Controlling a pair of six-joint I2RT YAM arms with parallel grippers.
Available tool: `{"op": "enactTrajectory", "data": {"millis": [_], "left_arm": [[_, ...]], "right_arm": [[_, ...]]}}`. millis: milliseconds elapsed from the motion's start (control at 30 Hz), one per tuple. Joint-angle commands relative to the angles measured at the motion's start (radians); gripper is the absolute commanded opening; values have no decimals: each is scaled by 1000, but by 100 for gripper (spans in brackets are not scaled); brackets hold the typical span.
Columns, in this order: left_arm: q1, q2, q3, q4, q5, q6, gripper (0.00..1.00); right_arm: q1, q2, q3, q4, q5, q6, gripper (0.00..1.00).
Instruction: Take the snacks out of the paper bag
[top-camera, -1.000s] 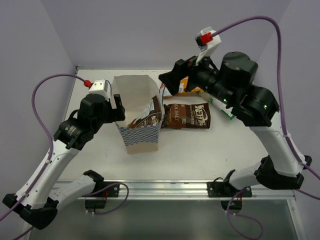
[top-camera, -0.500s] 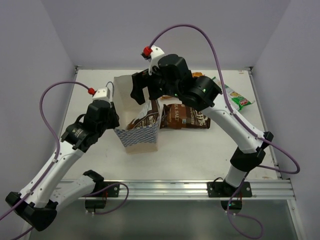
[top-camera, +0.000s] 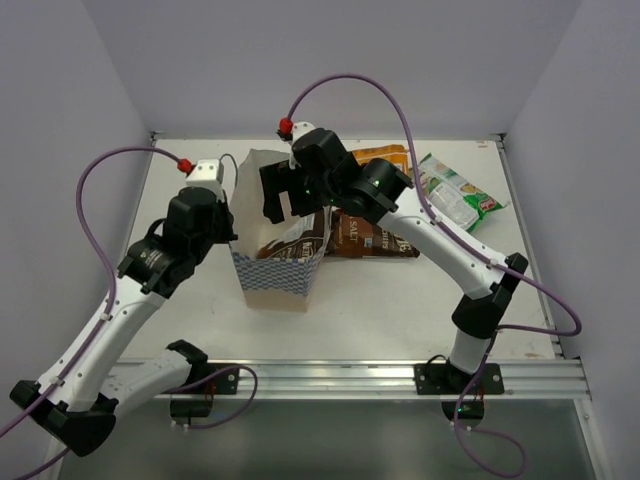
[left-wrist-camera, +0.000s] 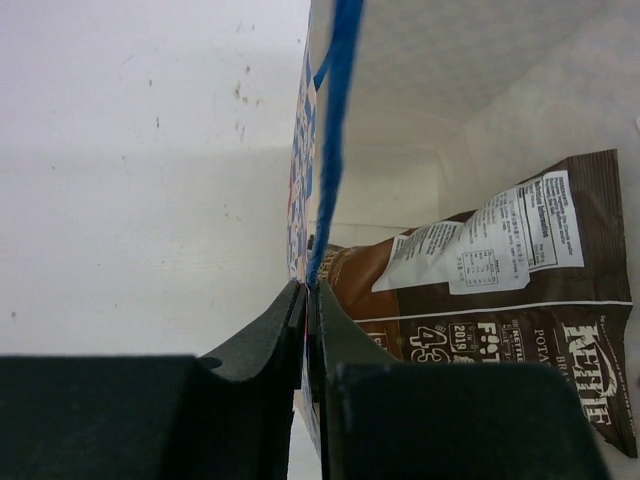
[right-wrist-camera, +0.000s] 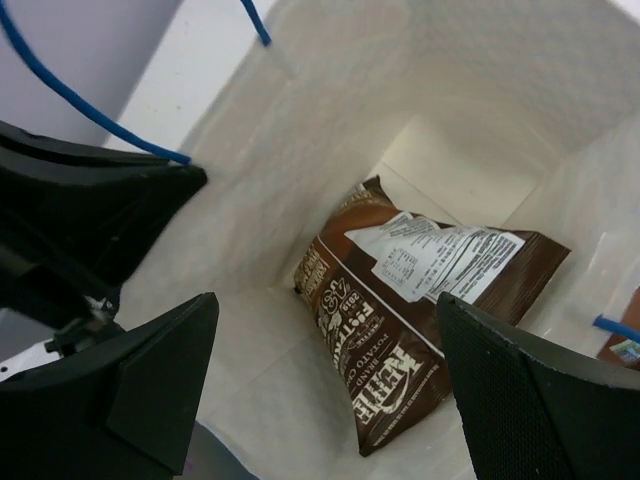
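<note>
A white table (top-camera: 380, 310) (faintly speckled) sits between plain lavender walls (top-camera: 200, 60), a metal rail (top-camera: 340, 372) along its near edge.

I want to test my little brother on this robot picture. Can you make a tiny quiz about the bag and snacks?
1. True or false: the paper bag is empty.
2. How many packets lie on the table outside it? A two, B three, C four.
3. Fill in: the ___ gripper hangs open above the bag.
Key: 1 false: a brown packet lies inside. 2 B: orange packet, green-and-white packet, second brown packet. 3 right gripper; left gripper pinches the bag's wall.
</note>
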Motion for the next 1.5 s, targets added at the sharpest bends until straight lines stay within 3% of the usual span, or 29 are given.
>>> {"op": "enactTrajectory", "data": {"millis": [0,267,500,533,633,667,767,833,1100,1200,1233,1333,1367,1467], "left_arm": [[-1,8,81,56,-46,84,10],[-1,22,123,115,-35,219,10],[-1,24,85,115,51,177,9],[-1,24,79,112,63,167,11],[-1,25,68,93,83,129,44],[-3,27,68,87,85,118,50],[-1,46,91,52,89,84,60],[-1,63,101,20,85,71,61],[-1,120,74,-40,20,2,53],[-1,137,60,-37,9,-5,40],[-1,143,60,-36,5,-5,31],[-1,169,71,-19,2,12,17],[-1,183,83,-14,2,23,7],[-1,200,109,25,-3,96,0]], "right_arm": [[-3,-30,-55,-4,42,48,93],[-44,-57,-168,11,54,75,93],[-70,-57,-219,9,97,91,94],[-72,-58,-224,9,100,94,94],[-76,-63,-227,9,116,101,94],[-76,-64,-225,9,119,98,94],[-76,-66,-199,9,123,91,94],[-76,-64,-188,9,125,88,94],[-76,-81,-178,26,146,72,94],[-76,-89,-184,40,146,65,94],[-76,-90,-184,42,146,63,94],[-76,-87,-182,43,153,62,94],[-76,-84,-179,43,153,60,94],[-78,-77,-170,43,151,63,95]]}}
